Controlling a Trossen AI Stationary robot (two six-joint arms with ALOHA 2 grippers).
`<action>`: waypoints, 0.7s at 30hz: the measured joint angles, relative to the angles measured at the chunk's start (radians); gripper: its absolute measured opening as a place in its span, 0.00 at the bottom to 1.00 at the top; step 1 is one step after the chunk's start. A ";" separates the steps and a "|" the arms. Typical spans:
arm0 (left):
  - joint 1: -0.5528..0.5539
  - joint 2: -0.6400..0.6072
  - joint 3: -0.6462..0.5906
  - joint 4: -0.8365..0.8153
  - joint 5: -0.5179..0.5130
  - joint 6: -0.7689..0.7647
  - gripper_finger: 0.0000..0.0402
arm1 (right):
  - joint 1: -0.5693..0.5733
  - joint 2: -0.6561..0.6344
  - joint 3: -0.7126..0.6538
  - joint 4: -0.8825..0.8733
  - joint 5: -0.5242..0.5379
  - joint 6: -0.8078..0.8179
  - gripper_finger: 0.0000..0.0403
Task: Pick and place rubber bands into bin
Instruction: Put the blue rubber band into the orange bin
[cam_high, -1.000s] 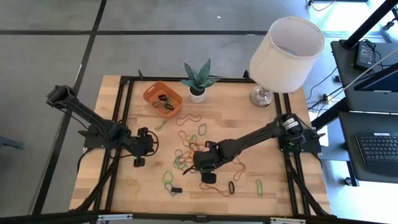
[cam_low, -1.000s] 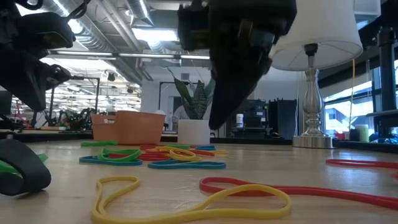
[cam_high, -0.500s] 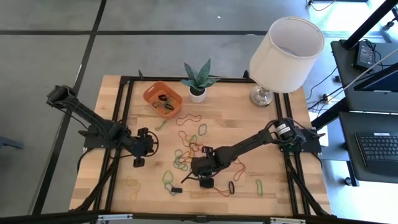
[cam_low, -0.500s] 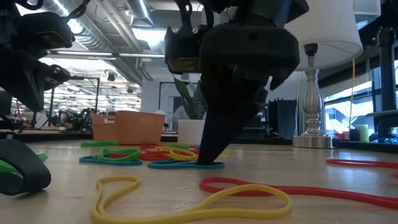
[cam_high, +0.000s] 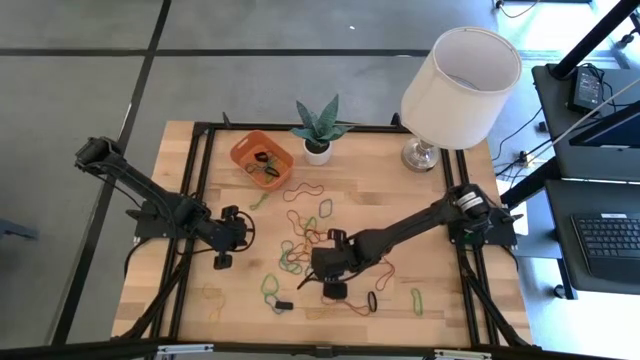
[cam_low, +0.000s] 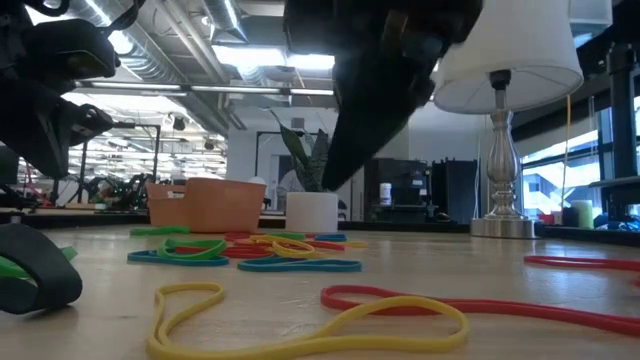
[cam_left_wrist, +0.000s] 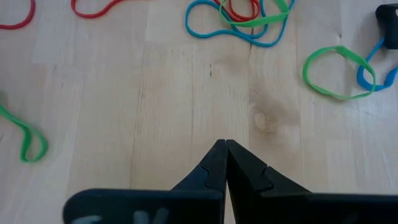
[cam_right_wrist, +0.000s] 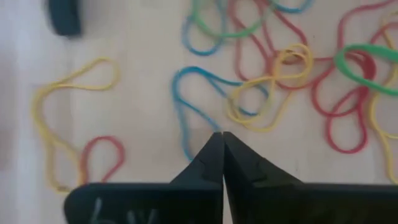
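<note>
Many coloured rubber bands (cam_high: 300, 245) lie loose on the wooden table; a few sit in the orange bin (cam_high: 262, 158) at the far left, next to the white plant pot. My right gripper (cam_right_wrist: 222, 135) hovers shut above the middle cluster, over a blue band (cam_right_wrist: 186, 118) and a yellow band (cam_right_wrist: 267, 93). In the low view it hangs well above the table (cam_low: 330, 180) with nothing dangling from it. The blue band (cam_low: 300, 265) lies flat. My left gripper (cam_left_wrist: 225, 144) is shut over bare wood at the table's left (cam_high: 243, 232).
A lamp (cam_high: 455, 80) stands at the far right and a potted plant (cam_high: 318, 130) at the far middle. Small black pieces (cam_high: 335, 290) lie among the bands near the front. Bare wood (cam_high: 450, 290) shows toward the right front corner.
My right gripper went down until its fingertips met the table at the blue band, then rose again to about its earlier height. The blue band and its neighbours lie where they were.
</note>
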 joint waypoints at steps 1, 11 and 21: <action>0.000 0.000 0.000 0.000 0.000 0.000 0.01 | -0.003 0.002 -0.001 0.000 0.002 0.000 0.01; 0.000 0.000 0.000 0.001 -0.002 -0.001 0.00 | -0.001 0.071 -0.001 0.047 0.004 0.004 0.14; 0.000 0.000 0.000 0.016 -0.003 -0.001 0.00 | 0.000 0.123 -0.002 0.052 0.006 0.003 0.20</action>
